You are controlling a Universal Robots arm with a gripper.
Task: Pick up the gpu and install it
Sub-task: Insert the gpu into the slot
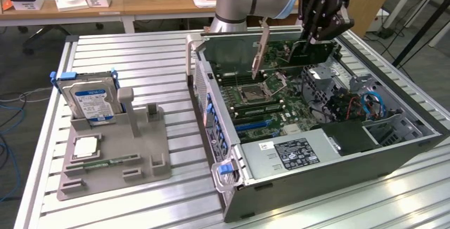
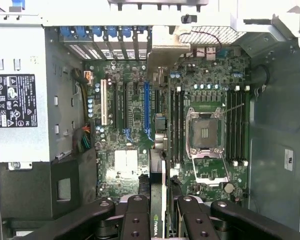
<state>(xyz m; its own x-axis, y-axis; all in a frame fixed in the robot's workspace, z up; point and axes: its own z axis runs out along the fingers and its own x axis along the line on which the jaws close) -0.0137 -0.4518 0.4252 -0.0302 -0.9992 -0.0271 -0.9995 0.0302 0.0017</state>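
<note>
Gripper (image 2: pixel 159 201) holds gpu (image 1: pixel 304 55) on edge, level, bracket exterior view's left.

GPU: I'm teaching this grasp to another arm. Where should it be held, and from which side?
Take the gpu by its upper long edge from above, with the pincer closing across its thin flat faces. It hangs upright, so this leaves the lower edge and the metal bracket free.

In the exterior view I see open room above the motherboard (image 1: pixel 256 100). Around it, the power supply (image 1: pixel 295 152) blocks five o'clock, cables (image 1: pixel 365 105) crowd three, a case wall (image 1: pixel 225 47) stands at eleven, and the gripper (image 1: pixel 311 38) clamping the gpu (image 1: pixel 302 55) fills one.
</note>
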